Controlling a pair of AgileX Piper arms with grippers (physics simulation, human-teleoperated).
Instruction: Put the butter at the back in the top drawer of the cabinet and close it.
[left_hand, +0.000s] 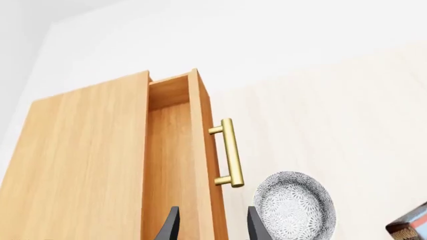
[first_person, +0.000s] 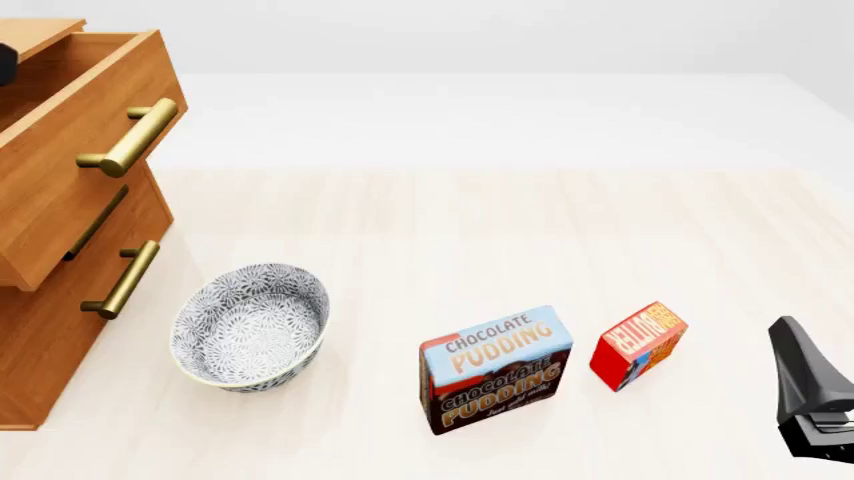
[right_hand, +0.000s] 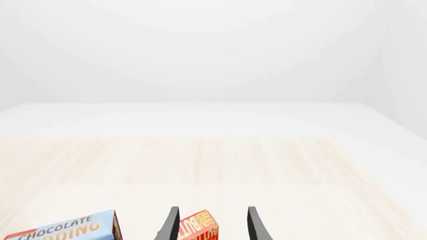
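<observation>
Pale table: butter (right_hand: 198, 227) lies beside the parted right gripper (right_hand: 210, 225) fingers.

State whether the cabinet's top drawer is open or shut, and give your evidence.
Open. The top drawer juts out past the fronts below it on the cabinet, and the left wrist view looks down into its bare wooden inside.

Top drawer (first_person: 83, 130) open; bowl (first_person: 250, 325), pudding box (first_person: 495, 370) flank clear lane.

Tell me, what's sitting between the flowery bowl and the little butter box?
The chocolate pudding box stands between the bowl and the butter, apart from both. The front view shows it best.
</observation>
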